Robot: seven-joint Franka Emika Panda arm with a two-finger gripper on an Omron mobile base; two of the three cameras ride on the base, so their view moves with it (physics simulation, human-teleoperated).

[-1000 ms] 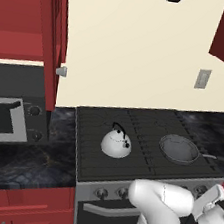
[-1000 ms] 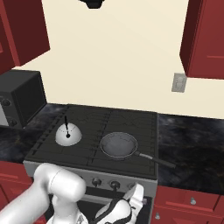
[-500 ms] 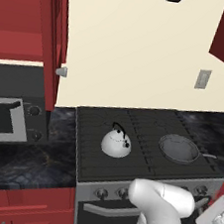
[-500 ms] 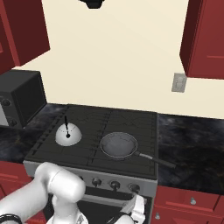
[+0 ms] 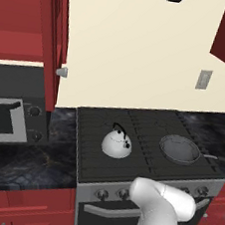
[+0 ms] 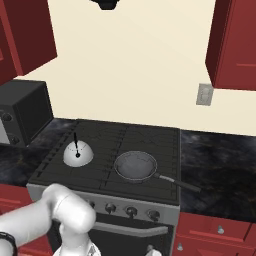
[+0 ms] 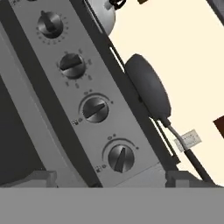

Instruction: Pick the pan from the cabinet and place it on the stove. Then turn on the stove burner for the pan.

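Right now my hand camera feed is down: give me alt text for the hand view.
The hand view looks steeply up the stove's grey steel front, with four round knobs in a row, the nearest knob just ahead. Above its edge the pan sits on the cooktop, handle trailing toward the lower right, and the white kettle peeks in at the top.

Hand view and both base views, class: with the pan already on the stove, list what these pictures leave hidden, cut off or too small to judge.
- Knob markings on the stove: too small in the hand view to read.
- Which knob feeds the burner under the pan: not shown in any view.
- Front-left knobs: the arm covers them in the right base view.
- Cabinet interior: its door is seen edge-on in the left base view.
- Kettle: cut by the top edge of the hand view.
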